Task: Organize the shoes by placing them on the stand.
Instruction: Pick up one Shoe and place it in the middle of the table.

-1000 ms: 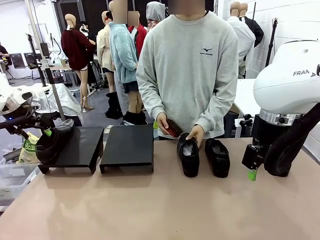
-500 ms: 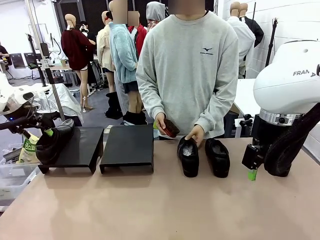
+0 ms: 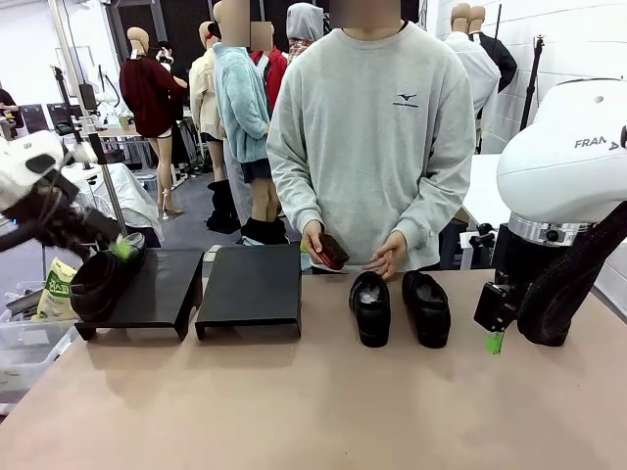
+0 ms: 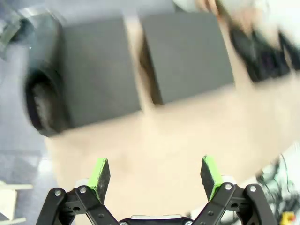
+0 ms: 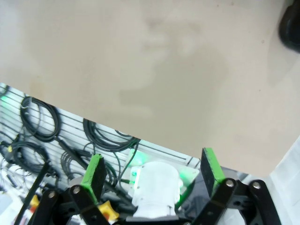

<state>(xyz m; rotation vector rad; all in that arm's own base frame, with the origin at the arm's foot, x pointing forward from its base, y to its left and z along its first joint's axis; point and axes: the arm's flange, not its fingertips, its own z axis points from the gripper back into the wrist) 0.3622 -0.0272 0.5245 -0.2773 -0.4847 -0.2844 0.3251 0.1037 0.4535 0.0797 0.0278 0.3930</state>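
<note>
**Both grippers open and empty; one shoe on the stand, two on the table**

The left gripper (image 3: 120, 248) sits at the far left of the front view, blurred, close above the far end of the left shoe (image 3: 101, 281). I can't tell from the blur whether it touches. In its wrist view the left gripper (image 4: 155, 171) has its jaws spread wide, with only bare tabletop between the green pads.

The left shoe lies on the outer left edge of the left stand (image 3: 162, 286), partly overhanging. It also shows in the wrist view (image 4: 40, 105), smeared dark along that stand's edge. The right stand (image 3: 253, 284) is just beside the left one, with a narrow gap between them and its top bare.

The middle shoe (image 3: 370, 307) and the right shoe (image 3: 426, 307) lie side by side on the table (image 3: 294, 411) in front of the person, toes toward me. They are close together but not touching.

One of the person's hands (image 3: 389, 257) hovers open just behind the middle shoe. The other hand (image 3: 315, 238) holds a dark item (image 3: 333, 252) with a reddish face; I can't tell what it is.

The right gripper (image 3: 494, 341) hangs low at the right table edge, well apart from the shoes. In its wrist view the right gripper (image 5: 152, 168) has its jaws apart and holds nothing, over the table edge and some cables (image 5: 42, 122).
</note>
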